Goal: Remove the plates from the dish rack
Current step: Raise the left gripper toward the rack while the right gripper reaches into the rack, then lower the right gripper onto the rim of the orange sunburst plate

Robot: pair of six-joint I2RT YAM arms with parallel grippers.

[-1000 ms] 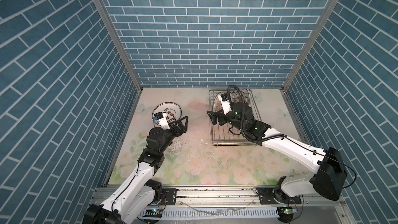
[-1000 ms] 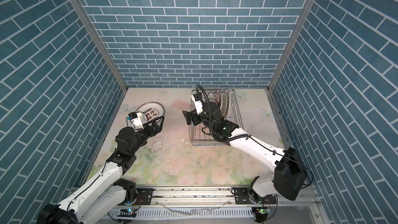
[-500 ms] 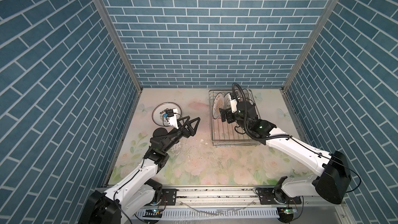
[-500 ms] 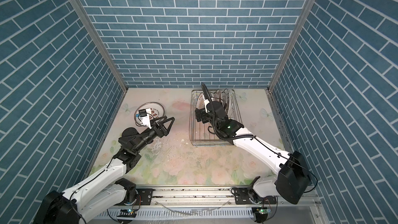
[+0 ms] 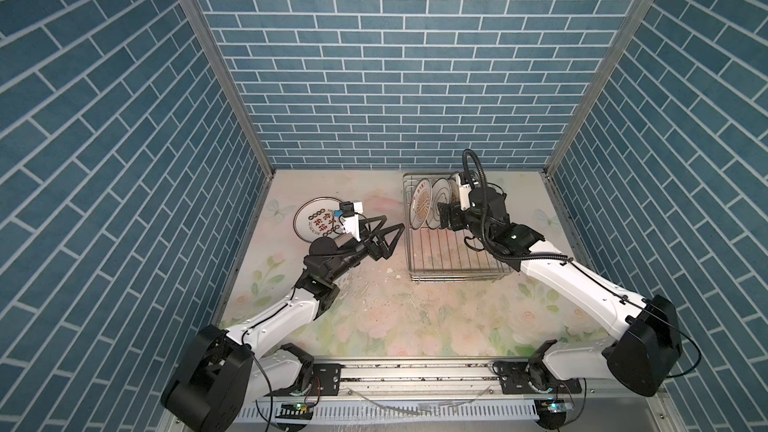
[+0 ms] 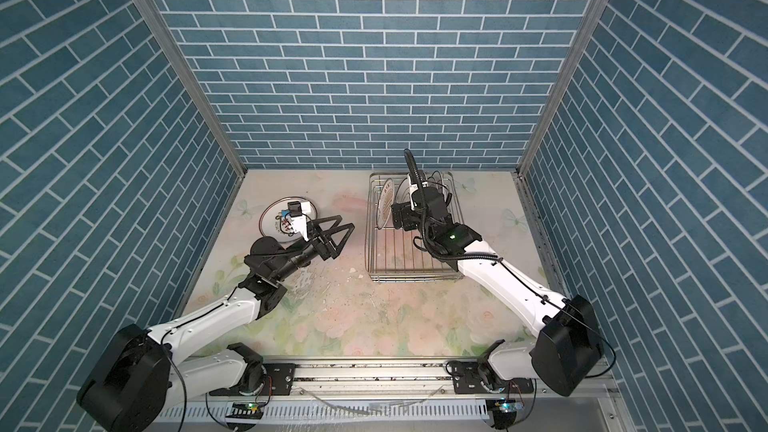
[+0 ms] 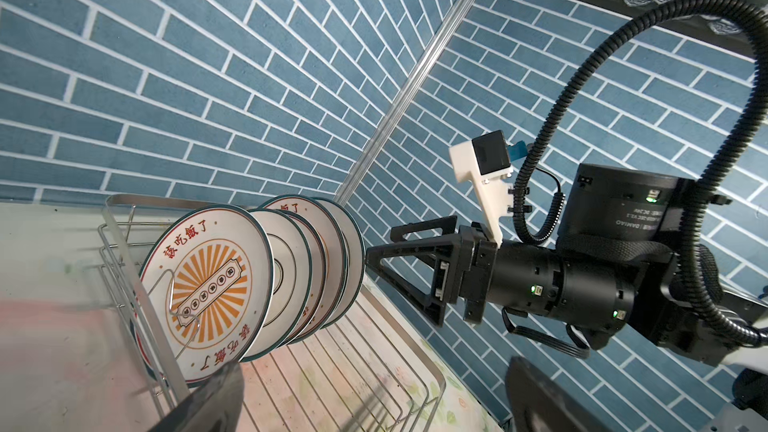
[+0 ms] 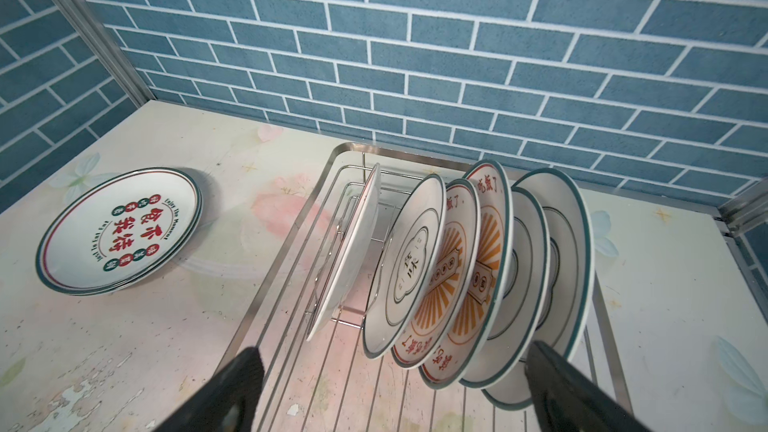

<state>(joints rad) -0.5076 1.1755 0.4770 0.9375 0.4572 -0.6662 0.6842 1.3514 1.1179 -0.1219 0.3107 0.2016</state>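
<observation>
The dish rack (image 5: 457,280) (image 6: 411,278) is a silver wire rack at the back right of the table. Several plates (image 5: 422,205) (image 6: 386,201) stand upright at its far end, some with orange sunbursts (image 7: 208,280) (image 8: 415,263). A short stack of plates (image 5: 316,222) (image 6: 276,224) (image 8: 120,230) with red characters lies flat at the back left. My left gripper (image 5: 395,221) (image 6: 347,222) (image 7: 374,405) hangs open and empty between stack and rack, pointing at the rack. My right gripper (image 5: 446,218) (image 6: 401,216) (image 8: 395,392) is open over the rack, right in front of the plates, holding nothing.
Blue brick walls close in the table at the back and on both sides. The rack's near half (image 8: 374,392) is bare wire. The flowered tabletop (image 5: 415,317) carries small paint flakes in front of the rack. A rail (image 5: 415,371) runs along the front edge.
My left gripper has risen from beside the flat stack and swung right toward the rack. My right gripper has moved from the rack's left edge rightward, in front of the standing plates.
</observation>
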